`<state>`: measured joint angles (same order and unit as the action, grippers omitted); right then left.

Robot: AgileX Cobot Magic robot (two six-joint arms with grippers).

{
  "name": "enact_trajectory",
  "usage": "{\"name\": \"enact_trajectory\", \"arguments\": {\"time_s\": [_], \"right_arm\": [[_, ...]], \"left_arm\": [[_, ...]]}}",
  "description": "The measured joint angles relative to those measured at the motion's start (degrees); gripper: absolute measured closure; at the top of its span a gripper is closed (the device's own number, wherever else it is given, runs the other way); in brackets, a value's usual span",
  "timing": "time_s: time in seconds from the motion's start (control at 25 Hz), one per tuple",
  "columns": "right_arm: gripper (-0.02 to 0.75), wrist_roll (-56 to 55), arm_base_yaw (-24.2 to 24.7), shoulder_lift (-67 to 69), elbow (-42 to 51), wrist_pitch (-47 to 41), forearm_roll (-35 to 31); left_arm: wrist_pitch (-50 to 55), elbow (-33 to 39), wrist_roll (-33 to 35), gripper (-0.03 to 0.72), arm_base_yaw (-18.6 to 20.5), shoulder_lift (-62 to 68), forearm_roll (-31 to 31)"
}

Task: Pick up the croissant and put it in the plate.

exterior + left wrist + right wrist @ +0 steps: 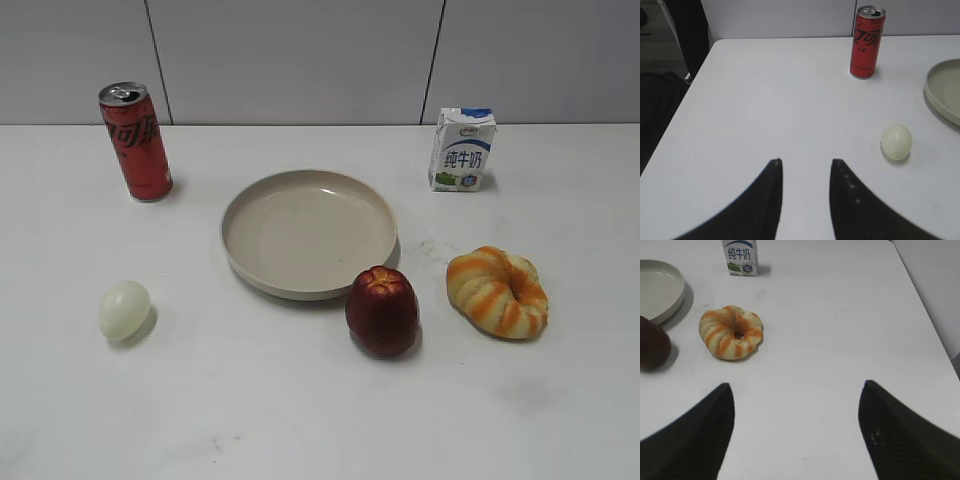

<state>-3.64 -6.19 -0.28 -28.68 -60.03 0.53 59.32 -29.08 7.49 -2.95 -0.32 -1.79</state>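
The croissant, a curled ring with orange-brown and cream stripes, lies on the white table to the right of the apple; it also shows in the right wrist view. The beige plate sits empty at the table's middle; its rim shows in the right wrist view and the left wrist view. My right gripper is open and empty, well short of the croissant and to its right. My left gripper is open and empty over bare table. Neither gripper shows in the exterior view.
A dark red apple stands against the plate's front right rim. A pale egg lies at front left, a red soda can at back left, a milk carton at back right. The table's edges show in both wrist views.
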Motion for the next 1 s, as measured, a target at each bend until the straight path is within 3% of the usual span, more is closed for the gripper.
{"name": "enact_trajectory", "arguments": {"time_s": [0.2, 0.48, 0.72, 0.84, 1.0], "right_arm": [[0.158, 0.0, 0.0, 0.3, -0.7, 2.1, 0.0], [0.162, 0.0, 0.0, 11.6, -1.2, 31.3, -3.2], [0.162, 0.0, 0.0, 31.7, -0.7, 46.4, -1.8], [0.138, 0.0, 0.0, 44.1, -1.5, 48.9, -1.8], [0.071, 0.0, -1.6, 60.2, -6.6, 46.1, -1.8]], "left_arm": [[0.0, 0.0, 0.0, 0.451, 0.0, 0.0, 0.0], [0.0, 0.0, 0.0, 0.451, 0.0, 0.0, 0.0], [0.0, 0.0, 0.0, 0.451, 0.0, 0.0, 0.0], [0.0, 0.0, 0.0, 0.451, 0.0, 0.0, 0.0], [0.0, 0.0, 0.0, 0.451, 0.0, 0.0, 0.0]]}}
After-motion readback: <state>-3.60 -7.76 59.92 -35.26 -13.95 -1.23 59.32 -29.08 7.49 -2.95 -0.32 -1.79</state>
